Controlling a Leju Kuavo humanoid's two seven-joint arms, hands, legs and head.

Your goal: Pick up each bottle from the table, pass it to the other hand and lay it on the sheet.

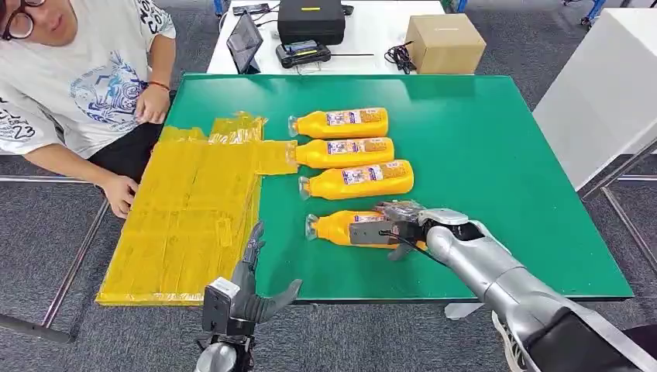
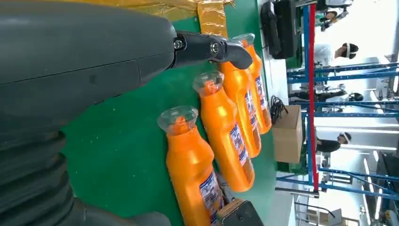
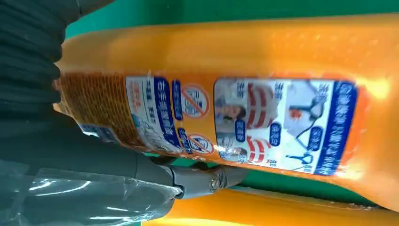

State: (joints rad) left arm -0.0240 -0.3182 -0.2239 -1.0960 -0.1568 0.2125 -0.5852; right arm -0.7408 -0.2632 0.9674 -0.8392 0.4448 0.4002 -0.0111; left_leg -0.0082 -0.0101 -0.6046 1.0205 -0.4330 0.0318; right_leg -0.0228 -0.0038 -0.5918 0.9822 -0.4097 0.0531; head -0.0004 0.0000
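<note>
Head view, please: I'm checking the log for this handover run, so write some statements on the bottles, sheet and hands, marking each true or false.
1. Four orange bottles lie on the green table. True.
2. One bottle already lies on the yellow sheet. False: the sheet holds no bottle; all four are on the table.
3. The right hand is at the nearest bottle. True, though whether it grips yet is unclear.
4. The left hand holds a bottle. False: it holds nothing, fingers apart.
5. The bottles' caps point toward the sheet. True.
</note>
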